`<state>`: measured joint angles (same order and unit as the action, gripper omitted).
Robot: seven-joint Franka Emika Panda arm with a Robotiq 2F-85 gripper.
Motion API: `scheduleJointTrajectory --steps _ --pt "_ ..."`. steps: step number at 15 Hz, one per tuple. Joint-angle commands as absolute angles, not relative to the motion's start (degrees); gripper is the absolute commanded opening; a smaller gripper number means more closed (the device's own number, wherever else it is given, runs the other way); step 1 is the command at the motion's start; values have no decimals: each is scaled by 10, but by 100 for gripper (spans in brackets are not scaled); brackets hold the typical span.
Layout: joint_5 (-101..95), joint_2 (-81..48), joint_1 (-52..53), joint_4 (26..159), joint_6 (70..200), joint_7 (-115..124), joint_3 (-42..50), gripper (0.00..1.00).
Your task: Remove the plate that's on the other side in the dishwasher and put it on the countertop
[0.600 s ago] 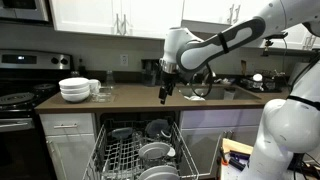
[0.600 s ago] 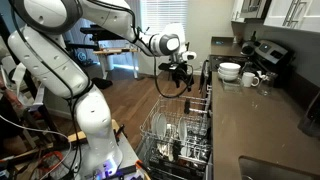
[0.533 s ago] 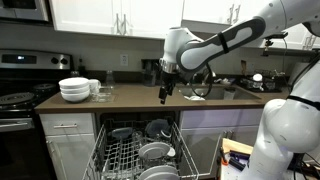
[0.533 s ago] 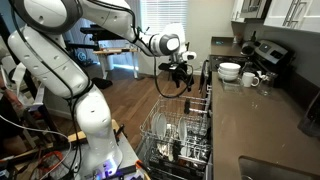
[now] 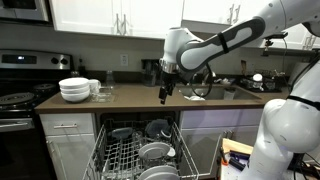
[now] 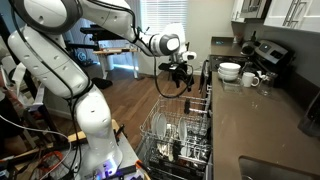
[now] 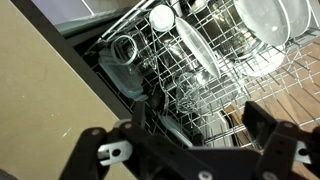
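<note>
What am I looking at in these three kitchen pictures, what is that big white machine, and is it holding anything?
The big machine is a white robot arm that a person steers from a distance. At its tip is the black gripper, a claw with two fingers. Two pictures come from cameras standing in the room. The third comes from a camera on the arm's wrist and looks straight down. Below the arm is the open dishwasher with grey wire racks, which hold white round plates and clear glassware. On the dark brown countertop stands a stack of white bowls. The gripper hangs above the rack, open, and holds nothing.
</note>
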<state>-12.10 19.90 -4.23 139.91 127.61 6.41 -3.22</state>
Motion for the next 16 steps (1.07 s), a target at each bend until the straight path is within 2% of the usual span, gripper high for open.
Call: scheduleJointTrajectory --steps 1,9,16 --pt "-125 167 -36 1373 1265 23 -15 100" --pt "-110 20 -23 1265 1253 -178 20 100" --pt "-31 -89 -23 1181 1250 -261 6 100"
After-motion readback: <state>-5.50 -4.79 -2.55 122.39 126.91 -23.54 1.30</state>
